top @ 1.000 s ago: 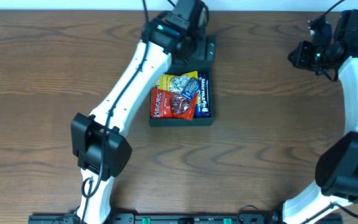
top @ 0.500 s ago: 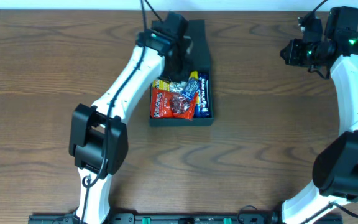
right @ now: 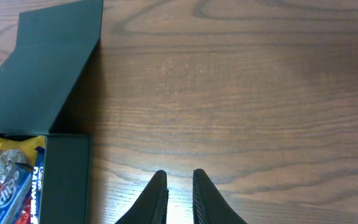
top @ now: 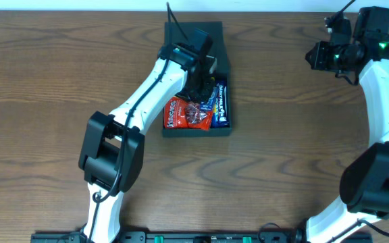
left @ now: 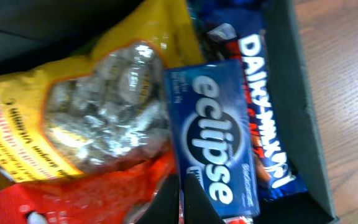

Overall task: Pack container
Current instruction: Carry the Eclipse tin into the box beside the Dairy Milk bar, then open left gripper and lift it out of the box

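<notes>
The dark teal-green container (top: 198, 132) stands open mid-table, its flap lid (top: 194, 37) lying flat behind it. Inside lie a yellow bag of silver sweets (left: 104, 106), a blue Eclipse pack (left: 213, 137), a Dairy Milk bar (left: 269, 112) and a red packet (left: 92, 199). My left gripper (top: 198, 86) hangs low over these snacks. Its jaws (left: 183, 199) are shut, with nothing between them, by the Eclipse pack's edge. My right gripper (top: 314, 57) hovers far to the right. In the right wrist view it (right: 179, 186) is nearly closed and empty above bare wood.
The right wrist view shows the container's wall (right: 67, 180) and the lid (right: 42, 68) at its left. Wooden tabletop (top: 296, 148) surrounds the box on all sides. The left arm's white link crosses the table left of the box.
The left gripper closed and moved from the lid at the back down over the snacks. The lid now lies flat. The right arm shifted slightly, then held still.
</notes>
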{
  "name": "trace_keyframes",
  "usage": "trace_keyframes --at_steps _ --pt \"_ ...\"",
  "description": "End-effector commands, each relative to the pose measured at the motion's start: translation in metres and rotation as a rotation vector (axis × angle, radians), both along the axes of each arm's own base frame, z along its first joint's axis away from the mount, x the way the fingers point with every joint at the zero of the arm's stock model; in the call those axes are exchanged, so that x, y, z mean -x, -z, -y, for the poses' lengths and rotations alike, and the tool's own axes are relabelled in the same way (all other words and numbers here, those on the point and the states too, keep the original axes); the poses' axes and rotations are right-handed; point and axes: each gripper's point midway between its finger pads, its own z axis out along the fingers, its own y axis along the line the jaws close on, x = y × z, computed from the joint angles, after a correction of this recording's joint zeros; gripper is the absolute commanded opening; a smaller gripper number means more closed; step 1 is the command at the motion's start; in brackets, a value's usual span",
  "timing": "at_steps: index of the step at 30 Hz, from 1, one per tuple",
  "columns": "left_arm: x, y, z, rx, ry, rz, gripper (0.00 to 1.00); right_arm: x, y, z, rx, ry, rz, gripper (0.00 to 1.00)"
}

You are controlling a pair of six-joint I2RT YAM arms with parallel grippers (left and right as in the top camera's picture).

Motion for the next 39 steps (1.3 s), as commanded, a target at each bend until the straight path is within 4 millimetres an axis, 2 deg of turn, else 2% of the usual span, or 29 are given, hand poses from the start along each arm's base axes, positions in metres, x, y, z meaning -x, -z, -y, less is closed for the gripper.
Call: trace_keyframes --at_steps 1,3,11,14,16,18,20,22,24,26,29,31,32,35,37,39 --pt "0.013 0.001 0.012 0.003 0.072 -0.007 0.06 -0.002 0.0 -0.001 0.007 -0.012 0.007 0.15" --pt "0.016 0.002 0.016 -0.004 0.092 0.001 0.06 -0.002 0.0 -0.001 0.007 -0.012 0.007 0.15" --pt "0.01 0.003 0.008 -0.05 0.078 0.027 0.06 -0.002 0.0 -0.001 0.007 -0.012 0.006 0.15" --pt "0.0 -0.009 0.003 -0.064 0.061 0.069 0.06 -0.002 0.0 -0.001 0.007 -0.012 0.007 0.15" --pt "-0.018 -0.031 -0.004 -0.081 0.032 0.146 0.06 -0.002 0.0 -0.001 0.006 -0.012 0.007 0.13" --pt "-0.04 -0.056 -0.013 -0.091 -0.012 0.233 0.06 -0.003 0.0 -0.001 0.007 -0.013 0.009 0.01" --pt "-0.066 -0.081 -0.028 -0.055 -0.091 0.295 0.06 -0.005 0.002 -0.003 0.007 -0.018 0.012 0.02" --pt "-0.086 -0.094 -0.051 -0.003 -0.199 0.306 0.06 -0.007 0.008 -0.009 -0.003 -0.033 0.006 0.02" --pt "-0.101 -0.098 -0.076 0.058 -0.28 0.288 0.06 -0.009 0.014 -0.026 -0.056 -0.092 0.007 0.01" --pt "-0.111 -0.097 -0.104 0.11 -0.365 0.257 0.06 -0.01 0.022 -0.05 -0.138 -0.166 0.005 0.02" --pt "-0.126 -0.084 -0.16 0.127 -0.526 0.208 0.06 -0.014 0.046 -0.091 -0.25 -0.264 -0.028 0.01" --pt "-0.131 -0.074 -0.182 0.158 -0.586 0.17 0.06 -0.016 0.065 -0.118 -0.301 -0.299 -0.066 0.02" --pt "-0.134 -0.067 -0.186 0.208 -0.594 0.14 0.06 -0.018 0.078 -0.134 -0.316 -0.308 -0.091 0.01" --pt "-0.142 -0.049 -0.184 0.306 -0.604 0.073 0.06 -0.022 0.098 -0.162 -0.341 -0.32 -0.118 0.01" --pt "-0.145 -0.024 -0.182 0.314 -0.628 0.022 0.06 -0.024 0.106 -0.178 -0.352 -0.331 -0.12 0.01" --pt "-0.145 -0.001 -0.17 0.347 -0.608 -0.033 0.06 -0.027 0.112 -0.189 -0.361 -0.334 -0.119 0.01"
